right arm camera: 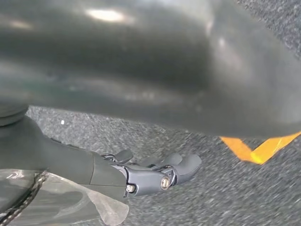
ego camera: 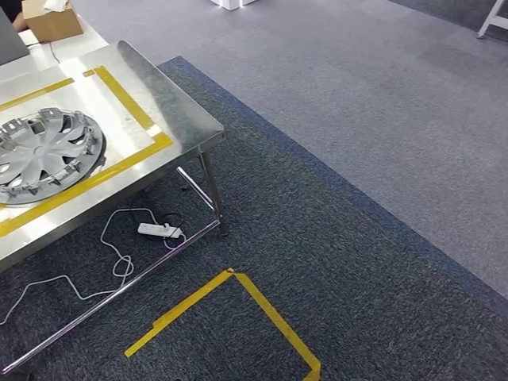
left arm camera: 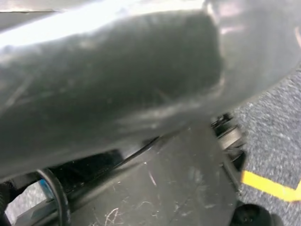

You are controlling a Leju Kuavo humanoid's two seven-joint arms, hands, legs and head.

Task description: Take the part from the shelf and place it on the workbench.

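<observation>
A silver wheel cover (ego camera: 44,155) lies flat on the steel workbench (ego camera: 179,119) at the left of the head view, inside a frame of yellow tape (ego camera: 128,99). In the right wrist view my right hand (right arm camera: 156,174) hangs over dark carpet with its fingers stretched out and slightly apart, holding nothing. A broad blurred grey surface (right arm camera: 142,61) runs close above it. The left wrist view has a similar blurred grey surface (left arm camera: 106,80) very near the camera.
Under the workbench lie a white power strip (ego camera: 159,230) and loose white cables (ego camera: 113,262) beside a steel leg (ego camera: 213,190). A yellow tape outline (ego camera: 240,305) marks the dark carpet in front of me. A cardboard box (ego camera: 51,20) sits at the table's far end.
</observation>
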